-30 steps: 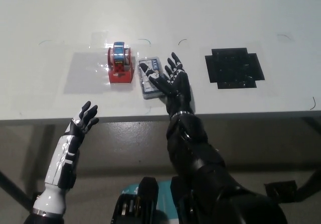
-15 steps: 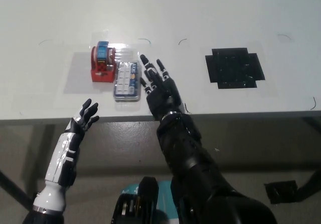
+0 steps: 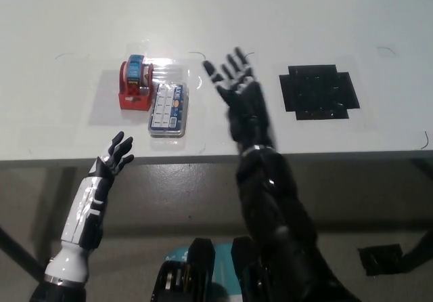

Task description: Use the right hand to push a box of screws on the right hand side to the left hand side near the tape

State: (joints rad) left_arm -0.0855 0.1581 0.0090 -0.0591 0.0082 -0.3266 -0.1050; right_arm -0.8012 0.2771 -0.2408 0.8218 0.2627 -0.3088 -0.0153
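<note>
Fingers are spreading loosely on the left hand (image 3: 116,154), which is idling empty just off the table (image 3: 54,119) edge at the lower left. Sitting further in is the red tape (image 3: 134,85) dispenser, with the box of screws (image 3: 168,109) touching its right side, so the delivery is looking done. Hovering apart to the right, the right hand (image 3: 238,92) is showing splayed fingers and gripping nothing. Danger now is any sweep leftward clipping the box, shunting the tape or skidding the box toward the near edge. Lying far right, the black patch (image 3: 317,91) is playing no part.
</note>
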